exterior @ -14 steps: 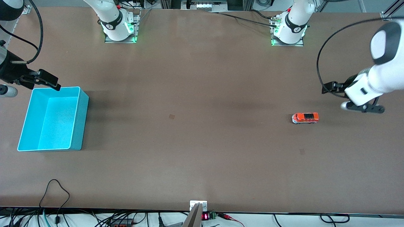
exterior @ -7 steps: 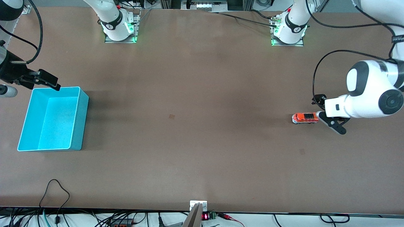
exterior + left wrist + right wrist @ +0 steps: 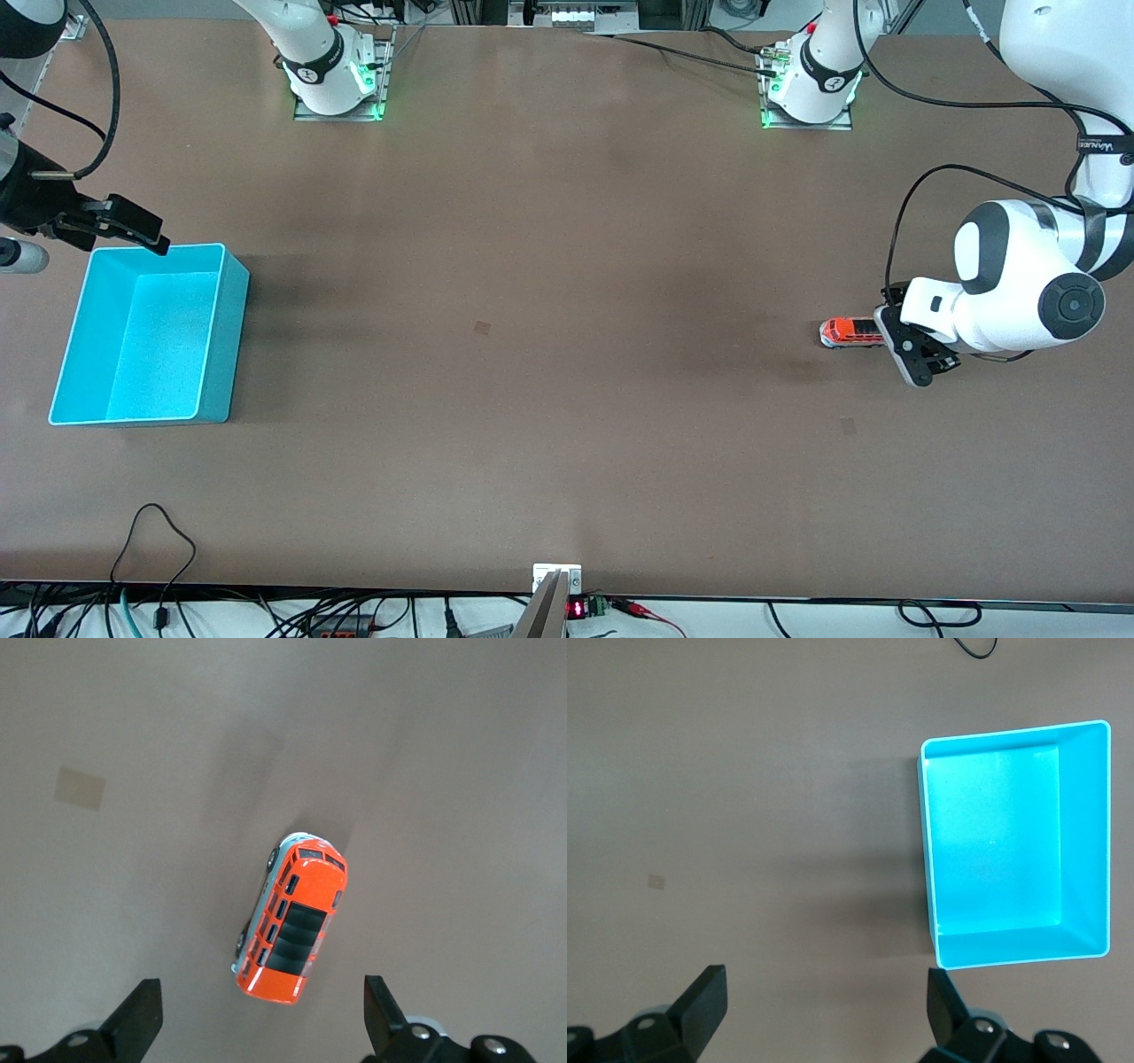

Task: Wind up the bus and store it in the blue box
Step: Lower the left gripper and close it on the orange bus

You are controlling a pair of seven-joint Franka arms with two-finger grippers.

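Note:
The small orange-red bus (image 3: 849,332) stands on its wheels on the brown table, toward the left arm's end. My left gripper (image 3: 893,344) is open and low over the end of the bus that points to the table's end. In the left wrist view the bus (image 3: 295,917) lies just ahead of the open left gripper (image 3: 261,1014), not between the fingers. The blue box (image 3: 227,354) stands empty toward the right arm's end. My right gripper (image 3: 142,229) is open and waits by the box's corner farthest from the front camera. The right wrist view shows the box (image 3: 927,859) and the open right gripper (image 3: 824,1010).
A small tan patch (image 3: 482,328) marks the middle of the table, and another (image 3: 849,426) lies nearer the front camera than the bus. Cables (image 3: 159,532) run along the table's front edge. The arms' bases (image 3: 337,80) stand along the edge farthest from the camera.
My left arm has swung in from beside the table's end and come down, bringing its open gripper to the bus's end. The bus, the box and the right arm have not moved.

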